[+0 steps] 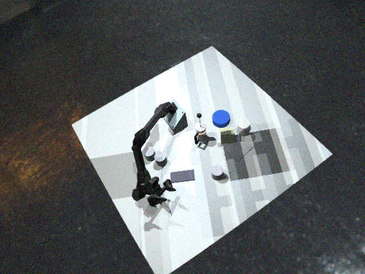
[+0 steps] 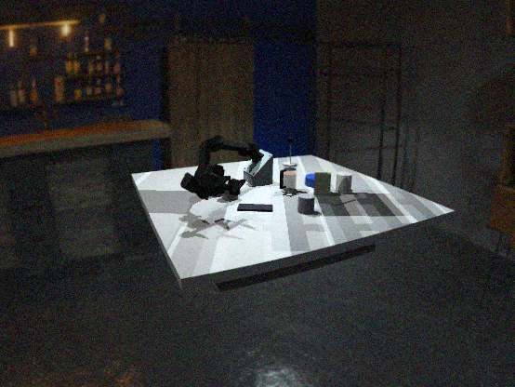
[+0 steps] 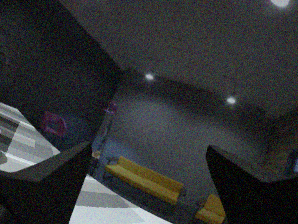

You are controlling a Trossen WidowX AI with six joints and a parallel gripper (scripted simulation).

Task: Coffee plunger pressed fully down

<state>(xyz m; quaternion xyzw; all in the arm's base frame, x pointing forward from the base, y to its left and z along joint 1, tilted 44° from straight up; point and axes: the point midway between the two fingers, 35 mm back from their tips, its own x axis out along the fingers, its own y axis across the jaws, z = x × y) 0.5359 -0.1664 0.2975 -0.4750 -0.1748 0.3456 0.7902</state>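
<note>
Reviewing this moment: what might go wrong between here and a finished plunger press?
The black knob of the coffee plunger stands high on a thin rod, so an off-centre push could tip the press. The black two-fingered tool is open and well away from it; a low swing across might clip the short grey cylinder.
</note>
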